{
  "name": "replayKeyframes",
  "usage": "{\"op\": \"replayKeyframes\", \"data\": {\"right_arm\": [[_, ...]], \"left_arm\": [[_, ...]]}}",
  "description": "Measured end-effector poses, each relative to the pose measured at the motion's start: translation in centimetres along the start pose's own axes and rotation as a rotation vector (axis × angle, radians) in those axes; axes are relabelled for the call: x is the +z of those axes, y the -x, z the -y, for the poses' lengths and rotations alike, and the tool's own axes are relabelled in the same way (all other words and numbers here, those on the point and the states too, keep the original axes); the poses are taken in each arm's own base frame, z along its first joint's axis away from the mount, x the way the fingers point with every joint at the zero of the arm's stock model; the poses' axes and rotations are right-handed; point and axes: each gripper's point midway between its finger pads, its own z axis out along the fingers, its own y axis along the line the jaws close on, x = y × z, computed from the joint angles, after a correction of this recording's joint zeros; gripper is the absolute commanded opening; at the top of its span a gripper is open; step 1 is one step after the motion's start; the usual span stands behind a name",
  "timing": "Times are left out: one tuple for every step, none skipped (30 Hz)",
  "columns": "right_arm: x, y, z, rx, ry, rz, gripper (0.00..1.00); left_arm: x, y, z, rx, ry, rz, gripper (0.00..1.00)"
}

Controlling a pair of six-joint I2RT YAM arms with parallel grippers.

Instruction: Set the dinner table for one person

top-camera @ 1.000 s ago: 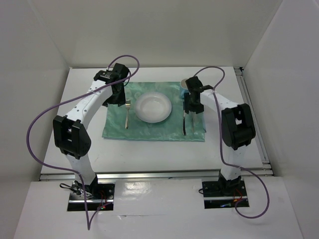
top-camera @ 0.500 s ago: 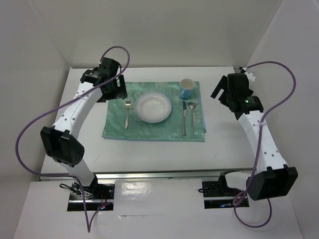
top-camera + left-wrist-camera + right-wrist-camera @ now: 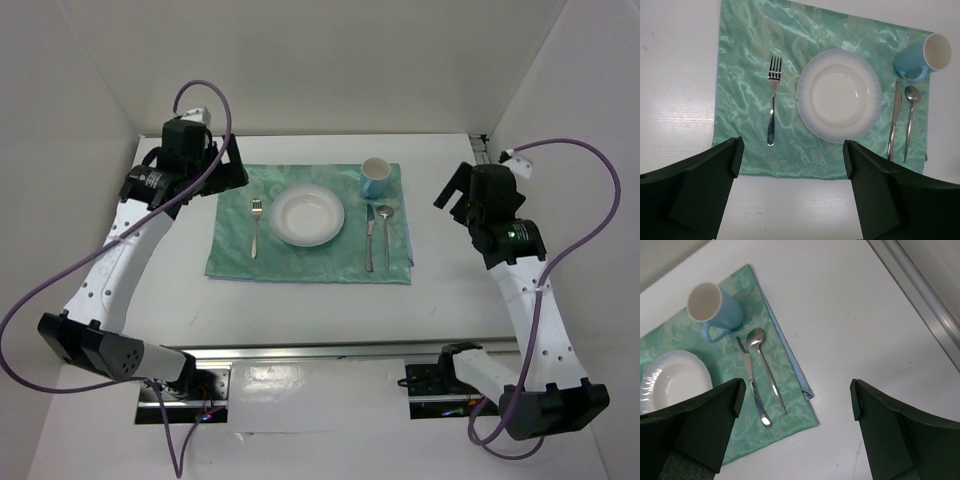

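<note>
On the white dinner table (image 3: pixel 300 300) lies a pale green placemat (image 3: pixel 310 262). On it are a white plate (image 3: pixel 307 215), a fork (image 3: pixel 255 228) to its left, a knife (image 3: pixel 370 238) and a spoon (image 3: pixel 386 232) to its right, and a blue mug (image 3: pixel 375 177) at the far right corner. My left gripper (image 3: pixel 228 170) is open and empty, raised left of the mat. My right gripper (image 3: pixel 452 190) is open and empty, right of the mat. The left wrist view shows the fork (image 3: pixel 772 100), plate (image 3: pixel 840 95) and mug (image 3: pixel 920 60) beyond the gripper (image 3: pixel 792 152). The right wrist view shows the mug (image 3: pixel 715 310), knife (image 3: pixel 752 380) and spoon (image 3: pixel 765 365) beyond the gripper (image 3: pixel 797 390).
White walls close in the table on the left, back and right. A metal rail (image 3: pixel 505 230) runs along the right edge and also shows in the right wrist view (image 3: pixel 920 295). Another rail (image 3: pixel 310 350) runs along the near edge. Purple cables loop from both arms.
My right gripper has left the knife and spoon and drawn back to the right of the mat. My left gripper has risen.
</note>
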Motion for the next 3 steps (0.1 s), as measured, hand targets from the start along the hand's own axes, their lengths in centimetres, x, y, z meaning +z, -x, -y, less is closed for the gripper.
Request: {"op": "replayKeyframes", "data": {"right_arm": [[0.13,-0.35,0.16,-0.006,-0.003,-0.005,0.99],[0.24,-0.75,0.36,-0.014,-0.007,-0.012,0.99],[0.31,-1.05,0.50,-0.021,-0.007,-0.016,0.99]], "left_arm": [[0.14,-0.03,0.05,-0.001,-0.005,0.002,1.00],[0.30,-0.19,0.06,-0.002,-0.009,-0.002,1.00],[0.41,-0.36,0.01,-0.001,-0.009,-0.007,1.00]]}}
